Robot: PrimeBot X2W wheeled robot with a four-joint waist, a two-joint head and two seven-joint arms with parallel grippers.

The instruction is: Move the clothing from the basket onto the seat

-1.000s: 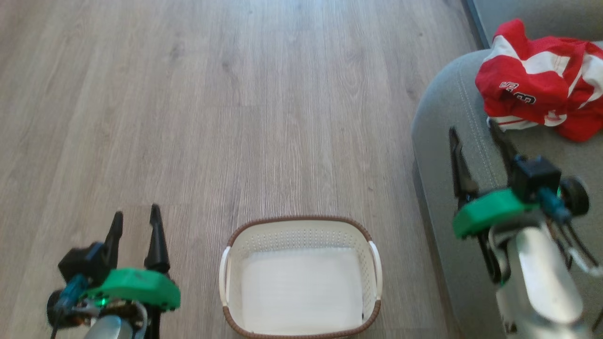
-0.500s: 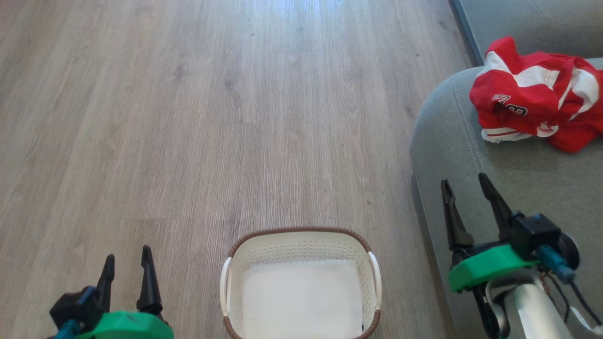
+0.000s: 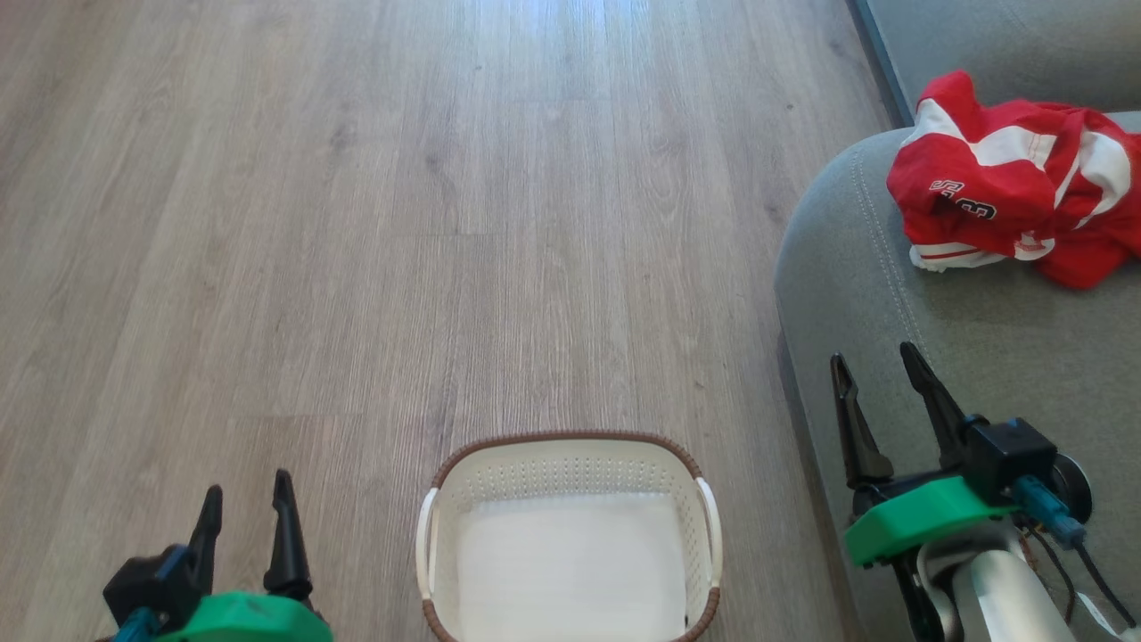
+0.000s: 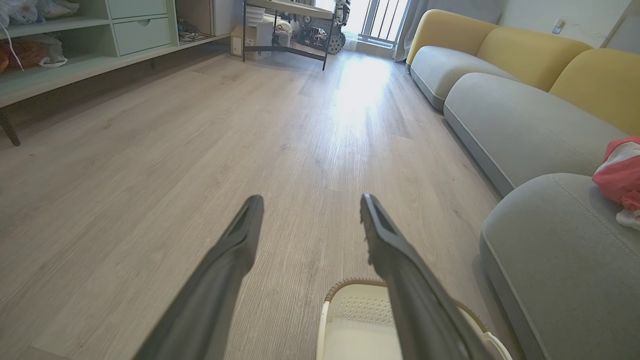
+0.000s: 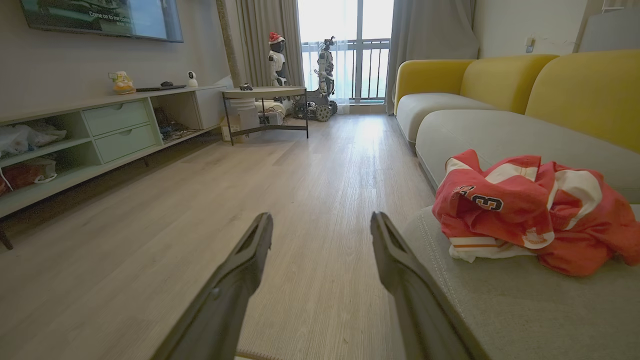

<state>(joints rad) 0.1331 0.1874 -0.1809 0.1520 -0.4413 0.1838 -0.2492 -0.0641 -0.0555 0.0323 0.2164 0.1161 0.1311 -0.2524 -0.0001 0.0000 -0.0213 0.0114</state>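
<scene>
Red clothing (image 3: 1007, 218) lies heaped on the grey seat (image 3: 980, 357) ahead of the right gripper (image 3: 874, 357), well away from the left gripper (image 3: 248, 489); both pairs of fingers are spread open, holding nothing.

Clothing (image 3: 998, 192) red with white panels, striped trim, dark numerals, far right. Seat (image 3: 856, 267) grey, stitched seam. Basket (image 3: 570, 464) cream, perforated, brown woven-look rim, white handles. Floor (image 3: 357, 223) pale grey-brown wood grain. Sofa backs (image 5: 575, 85) yellow.
</scene>
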